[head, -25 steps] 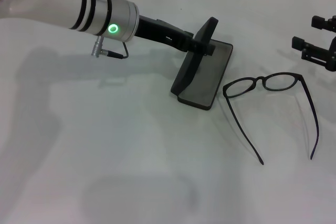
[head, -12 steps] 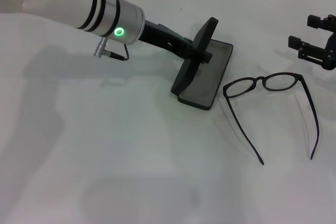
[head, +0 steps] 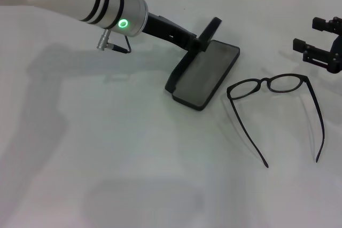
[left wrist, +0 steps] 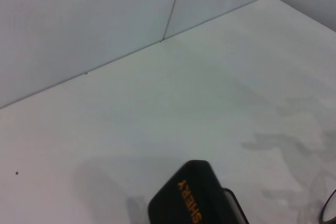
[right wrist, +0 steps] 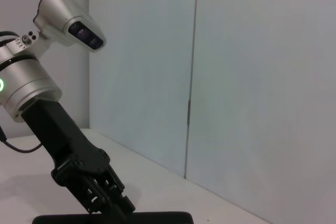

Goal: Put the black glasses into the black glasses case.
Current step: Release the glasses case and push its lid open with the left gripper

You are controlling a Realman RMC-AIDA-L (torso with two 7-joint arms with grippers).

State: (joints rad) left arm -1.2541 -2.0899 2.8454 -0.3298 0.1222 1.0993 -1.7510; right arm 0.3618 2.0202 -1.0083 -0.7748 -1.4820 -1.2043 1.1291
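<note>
The black glasses case [head: 206, 73] lies open mid-table with its grey lining showing. Its lid [head: 212, 26] leans back to the left. My left gripper [head: 199, 41] is closing on the lid's far end. The lid's gold lettering shows in the left wrist view [left wrist: 190, 199]. The black glasses [head: 265, 81] lie unfolded on the table just right of the case, with the temple arms pointing toward the front edge. My right gripper [head: 306, 34] hovers open and empty at the far right, behind the glasses. The right wrist view shows the left gripper [right wrist: 102, 190] on the case.
The white table [head: 133, 158] spreads to the front and left. A pale wall [left wrist: 105, 19] rises behind the table's back edge. The left arm's silver wrist with a green light [head: 123, 23] reaches over the back left.
The left gripper has pulled the lid farther back and to the left, so more grey lining shows and the case has slid slightly left. The glasses and right gripper have barely moved.
</note>
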